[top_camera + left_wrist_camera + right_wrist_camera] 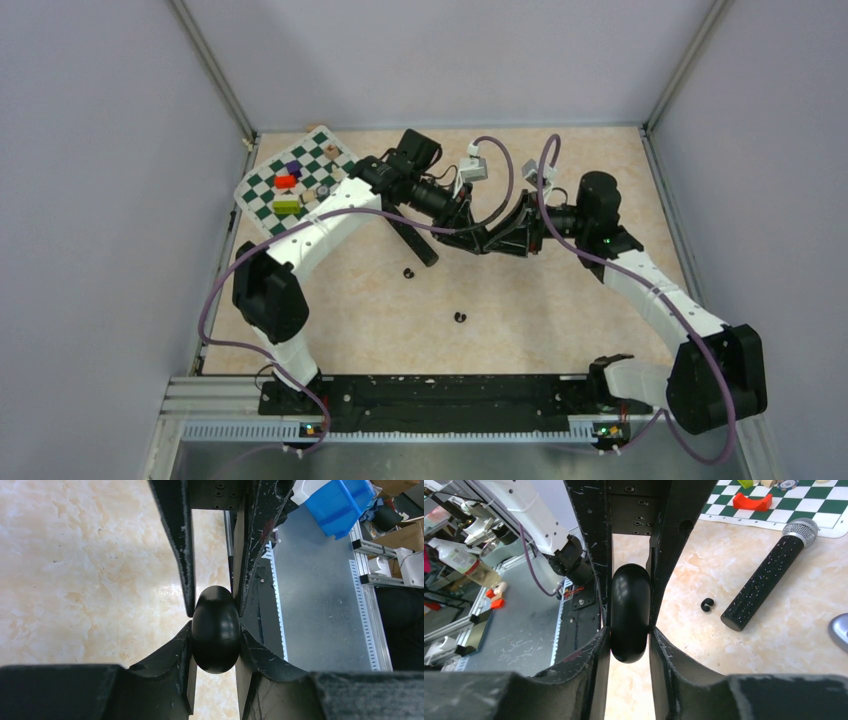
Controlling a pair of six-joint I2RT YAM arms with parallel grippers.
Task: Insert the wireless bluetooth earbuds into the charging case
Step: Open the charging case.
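A glossy black oval charging case (215,652) hangs above the table's middle, closed, with both grippers gripping it from opposite sides. My left gripper (216,627) is shut on one end of it, my right gripper (628,630) on the other end of the case (629,600). In the top view the left gripper (476,238) and right gripper (504,240) meet nose to nose and hide the case. Two tiny black earbuds lie loose on the table, one (408,273) near the microphone and one (460,318) nearer the bases. The first earbud (707,604) also shows in the right wrist view.
A long black microphone (412,238) with a silver head (800,530) lies left of the grippers. A green-and-white checkerboard (262,196) with coloured blocks sits at the back left. A pale rounded object (841,630) pokes in at the right edge of the right wrist view.
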